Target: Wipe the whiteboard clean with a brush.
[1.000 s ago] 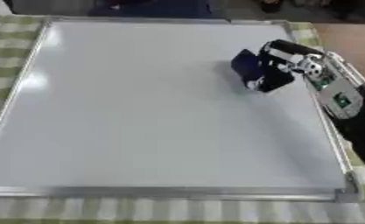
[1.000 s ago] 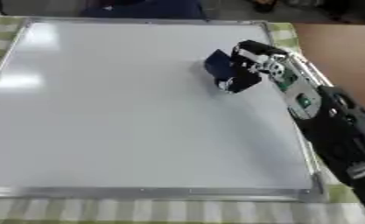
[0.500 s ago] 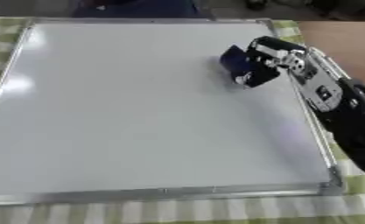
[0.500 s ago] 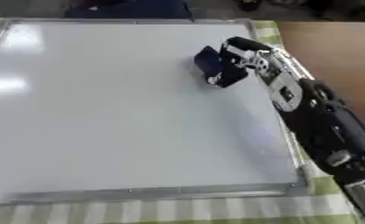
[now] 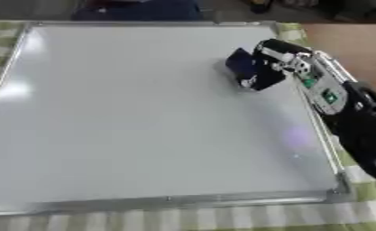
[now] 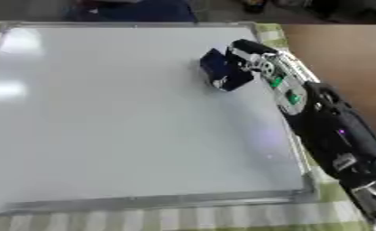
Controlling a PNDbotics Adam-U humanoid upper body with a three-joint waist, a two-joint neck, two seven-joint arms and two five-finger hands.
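Note:
A large whiteboard (image 5: 127, 117) with a silver frame lies flat and fills most of both views; its surface looks blank white. A dark blue brush (image 5: 241, 66) rests on the board near its upper right part. My right hand (image 5: 274, 61) reaches in from the right edge and is curled around the brush, pressing it onto the board. The black forearm with green marks runs down along the board's right frame. My left hand shows in no view.
A green and white checked cloth (image 5: 222, 219) lies under the board. Brown table surface (image 6: 341, 49) shows at the upper right. A dark blue shape (image 5: 135, 10) sits beyond the board's far edge.
The whole picture has shifted, so the camera moved. The right hand with the brush has slid slightly toward the board's far edge.

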